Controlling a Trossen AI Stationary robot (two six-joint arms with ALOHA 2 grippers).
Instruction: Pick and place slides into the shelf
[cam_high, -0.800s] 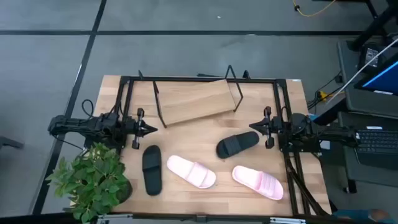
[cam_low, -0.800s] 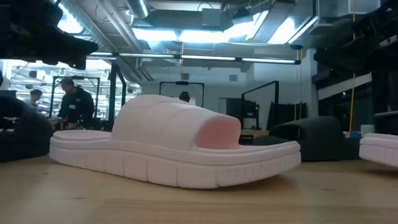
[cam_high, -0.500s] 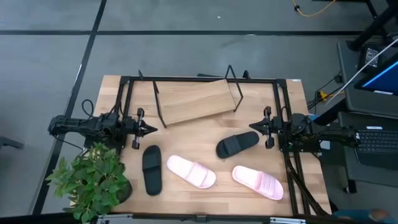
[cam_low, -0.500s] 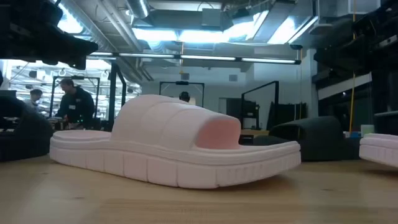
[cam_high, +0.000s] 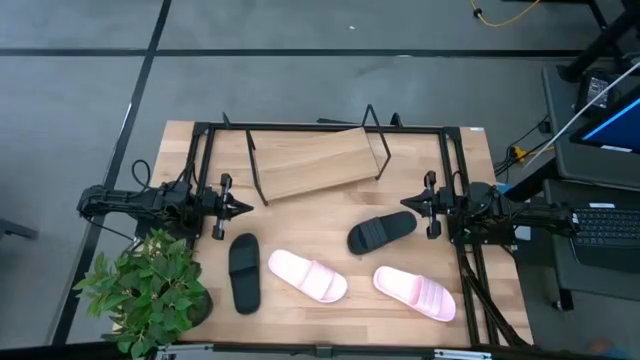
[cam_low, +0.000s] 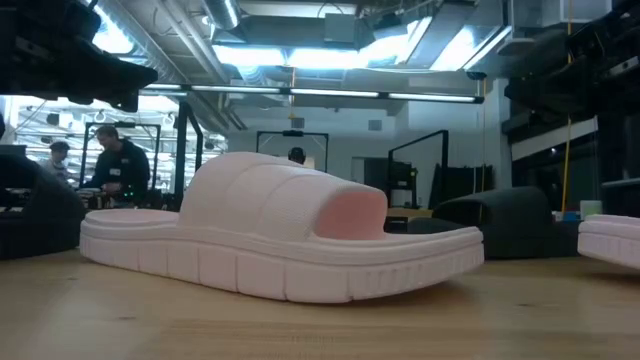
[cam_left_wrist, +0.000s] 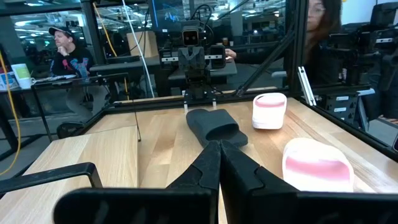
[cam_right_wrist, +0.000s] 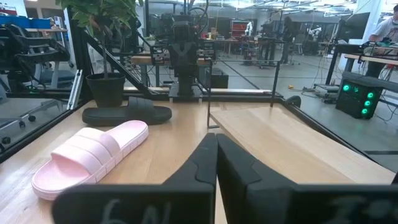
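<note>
In the high view the left gripper sits at the left edge of the table, left of centre in the frame, with its fingers pressed together and holding nothing; its wrist view shows the same two fingers meeting in a closed point. The right gripper mirrors it at the right edge, right of centre, also shut and empty, its fingers touching in the right wrist view. The shelf stands in the upper middle of the frame, tilted, its board bare, with thin black wire legs at each end. All four slides lie on the table below it. One black slide lies lower left, lengthwise up and down the frame, just below the left gripper and beside the plant in the lower left corner. The other black slide lies right of centre, angled, near the right gripper's tip. One pink slide lies in the lower middle, between the black slides; the other pink slide lies lower right, apart from it. A black frame rings the table. In the low view a pink slide fills the centre of the frame, and a person is seen in the room at the left, behind the table.
</note>
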